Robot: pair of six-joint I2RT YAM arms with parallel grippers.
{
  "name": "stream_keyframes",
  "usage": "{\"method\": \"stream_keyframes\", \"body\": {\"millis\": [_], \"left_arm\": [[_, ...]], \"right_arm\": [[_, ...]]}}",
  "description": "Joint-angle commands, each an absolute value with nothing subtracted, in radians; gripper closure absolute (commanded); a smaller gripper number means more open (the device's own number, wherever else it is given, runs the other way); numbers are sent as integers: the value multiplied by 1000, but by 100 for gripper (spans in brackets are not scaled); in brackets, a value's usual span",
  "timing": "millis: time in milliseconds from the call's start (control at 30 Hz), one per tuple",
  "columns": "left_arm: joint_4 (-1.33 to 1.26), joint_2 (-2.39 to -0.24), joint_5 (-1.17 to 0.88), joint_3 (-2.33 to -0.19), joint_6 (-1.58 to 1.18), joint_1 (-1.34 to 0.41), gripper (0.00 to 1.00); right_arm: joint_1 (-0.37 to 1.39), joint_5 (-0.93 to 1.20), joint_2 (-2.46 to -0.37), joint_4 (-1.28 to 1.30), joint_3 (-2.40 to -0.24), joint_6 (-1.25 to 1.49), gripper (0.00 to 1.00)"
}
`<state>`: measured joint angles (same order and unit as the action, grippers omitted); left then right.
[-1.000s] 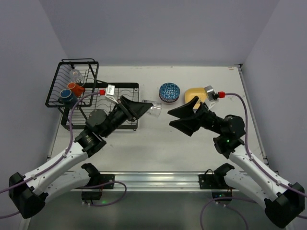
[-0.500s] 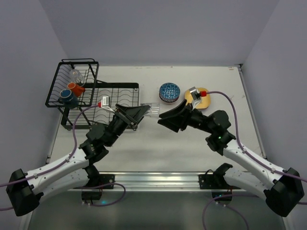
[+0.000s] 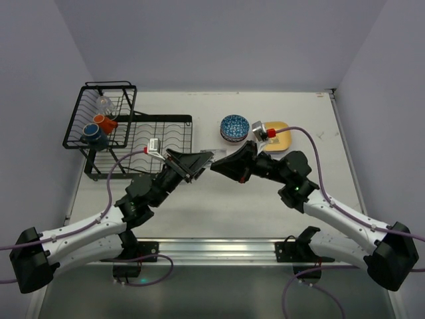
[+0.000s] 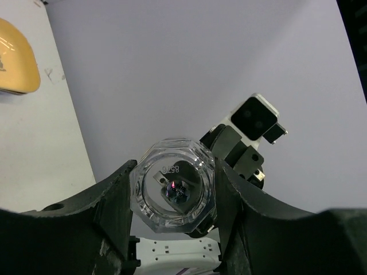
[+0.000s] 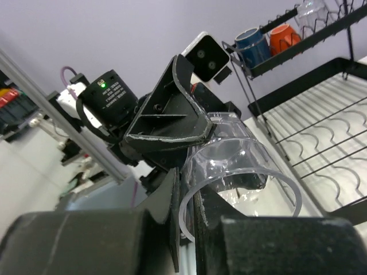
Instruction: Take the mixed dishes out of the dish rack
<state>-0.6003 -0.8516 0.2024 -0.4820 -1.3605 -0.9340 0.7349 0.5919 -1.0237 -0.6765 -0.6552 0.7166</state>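
2 grippers, 1 clear glass [image 5: 232,154]: left gripper [image 3: 199,159] clamps its body, right gripper [image 5: 186,223] pinches the rim. Glass lies horiz, mouth twd right gripper.

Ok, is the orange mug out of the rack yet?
No, the orange mug sits in the rack's raised basket, right beside the dark blue mug.
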Motion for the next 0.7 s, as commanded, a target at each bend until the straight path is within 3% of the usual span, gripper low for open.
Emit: {"method": "stream_keyframes", "body": {"millis": [0, 33, 67, 133, 167, 233, 400, 500, 667], "left_arm": [[-695, -813, 247, -472, -1348, -942, 100], [-683, -807, 253, -472, -1341, -942, 94], [-664, -799, 262, -474, -1335, -942, 61], [-550, -770, 314, -494, -1307, -942, 30], [-495, -761, 337, -538, -1252, -942, 1], [-335, -739, 397, -622, -1185, -942, 0], [143, -742, 605, -868, -858, -942, 0], [346, -778, 649, -974, -724, -942, 0], [621, -857, 658, -1083, -644, -942, 0]], "right_arm": [[741, 545, -988, -672, -687, 658, 100], [741, 537, -980, -669, -683, 650, 100], [741, 525, -968, -649, -678, 637, 100], [741, 483, -933, -603, -669, 624, 100], [741, 459, -921, -541, -669, 602, 100], [741, 378, -882, -456, -676, 559, 100], [733, 70, -876, 140, -845, 440, 100], [710, -80, -988, 438, -966, 377, 100], [696, -123, -1236, 662, -1145, 348, 100]]}}
